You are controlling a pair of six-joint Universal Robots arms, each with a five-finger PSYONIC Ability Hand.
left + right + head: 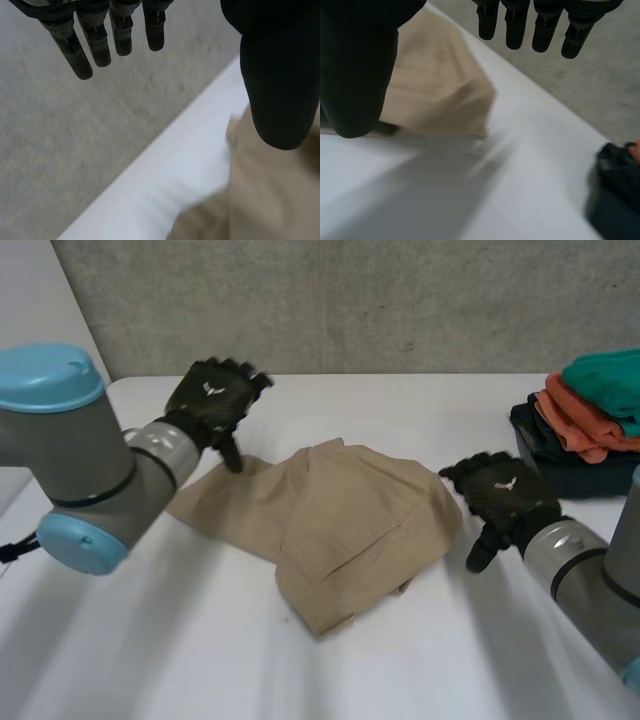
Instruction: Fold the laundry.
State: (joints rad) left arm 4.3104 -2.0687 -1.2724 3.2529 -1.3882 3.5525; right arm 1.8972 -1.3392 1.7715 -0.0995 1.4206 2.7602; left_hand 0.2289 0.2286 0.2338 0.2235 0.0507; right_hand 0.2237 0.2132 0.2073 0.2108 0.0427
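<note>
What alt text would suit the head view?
A tan garment lies loosely folded in the middle of a white table. The left hand is open at its far left corner and the right hand open just beside its right edge. A stack of folded clothes sits at the table's far right.

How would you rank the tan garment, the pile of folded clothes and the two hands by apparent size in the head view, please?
1. tan garment, clearly largest.
2. pile of folded clothes, partly cut off.
3. left hand and right hand: too alike to rank.
</note>
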